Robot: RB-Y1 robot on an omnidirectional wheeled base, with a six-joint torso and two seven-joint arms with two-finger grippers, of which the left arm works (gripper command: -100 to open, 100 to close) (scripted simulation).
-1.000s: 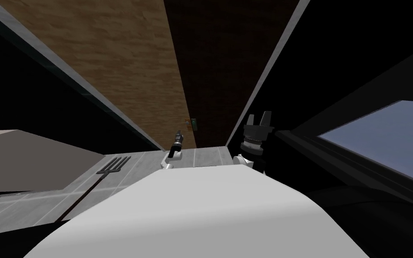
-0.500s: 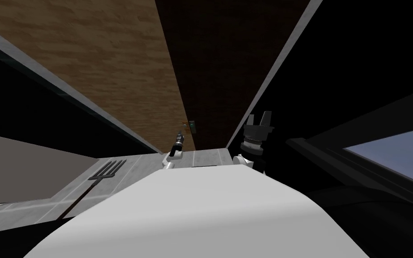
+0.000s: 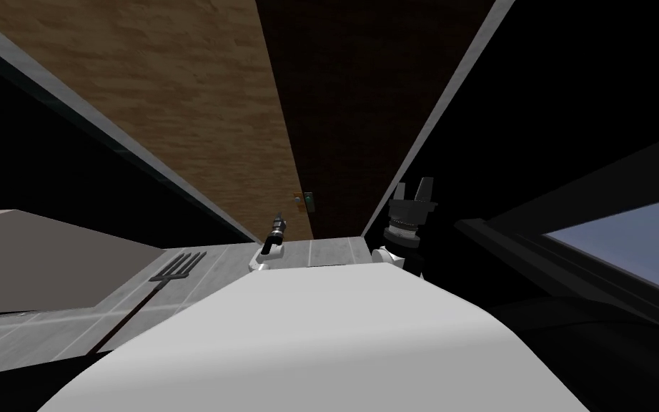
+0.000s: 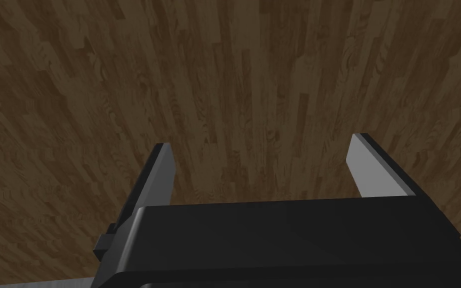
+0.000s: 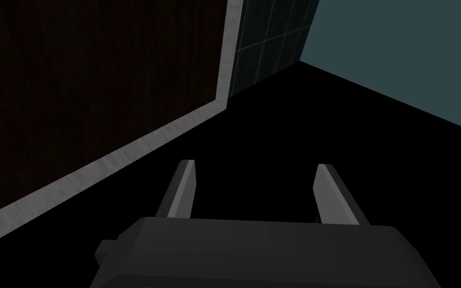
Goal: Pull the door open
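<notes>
A wooden door (image 3: 199, 107) rises from the tiled floor (image 3: 335, 249), its long side running from the floor toward the top edge of the head view. A darker panel (image 3: 349, 107) lies along its right side. Two small handles sit at the seam between them, near the floor end; which way they point is too small to tell. The left gripper (image 3: 279, 220) hangs just short of the handles, not touching it. Its wrist view shows what the head view cannot: two fingers spread apart, holding nothing, close to brown wood grain (image 4: 254, 75). The right gripper (image 3: 412, 187) stands raised by the grey frame strip (image 3: 421, 136), also spread and empty (image 5: 254, 187), facing a black area (image 5: 324, 125). One garden fork (image 3: 178, 266) lies on the floor's left side. One window (image 3: 628, 243) shows at the right.
</notes>
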